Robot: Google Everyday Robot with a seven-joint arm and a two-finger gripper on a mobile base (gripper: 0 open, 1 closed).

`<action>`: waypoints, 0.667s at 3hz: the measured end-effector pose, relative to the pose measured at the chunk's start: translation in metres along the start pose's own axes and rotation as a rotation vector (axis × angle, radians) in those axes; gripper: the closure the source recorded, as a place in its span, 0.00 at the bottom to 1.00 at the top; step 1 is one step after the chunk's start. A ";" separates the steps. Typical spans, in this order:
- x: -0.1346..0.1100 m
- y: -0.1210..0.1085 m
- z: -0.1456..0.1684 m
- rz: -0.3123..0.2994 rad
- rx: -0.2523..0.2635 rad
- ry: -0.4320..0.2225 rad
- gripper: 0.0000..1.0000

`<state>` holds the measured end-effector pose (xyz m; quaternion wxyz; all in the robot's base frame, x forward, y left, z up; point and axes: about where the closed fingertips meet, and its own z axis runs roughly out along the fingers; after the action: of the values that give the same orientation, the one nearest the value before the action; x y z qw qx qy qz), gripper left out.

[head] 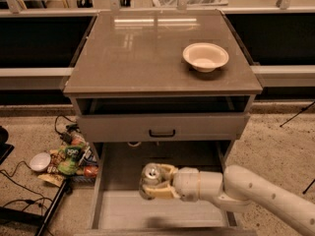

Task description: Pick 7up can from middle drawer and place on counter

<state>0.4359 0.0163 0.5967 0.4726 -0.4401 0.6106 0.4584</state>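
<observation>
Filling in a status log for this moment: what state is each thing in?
gripper: shut on the can, lifted above the middle drawer.
can: upright, held, not yet on the counter.
middle drawer: pulled open.
bowl: upright, empty, on the counter.
snack bags: heaped on the floor.

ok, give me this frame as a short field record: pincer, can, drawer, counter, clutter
pincer: low over the middle drawer, fingers closed around the 7up can
7up can: held in the pincer, silver top facing the camera; lifted off the drawer floor
middle drawer: pulled out, plank floor showing
counter: cream bowl standing on its right side
floor, left of cabinet: snack bags
task stage: can gripped, not yet on the counter
</observation>
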 end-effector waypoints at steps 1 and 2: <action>-0.156 0.005 -0.009 -0.054 0.069 -0.045 1.00; -0.266 -0.007 -0.005 -0.127 0.128 -0.079 1.00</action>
<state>0.4862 0.0382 0.8568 0.5517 -0.4282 0.5904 0.4046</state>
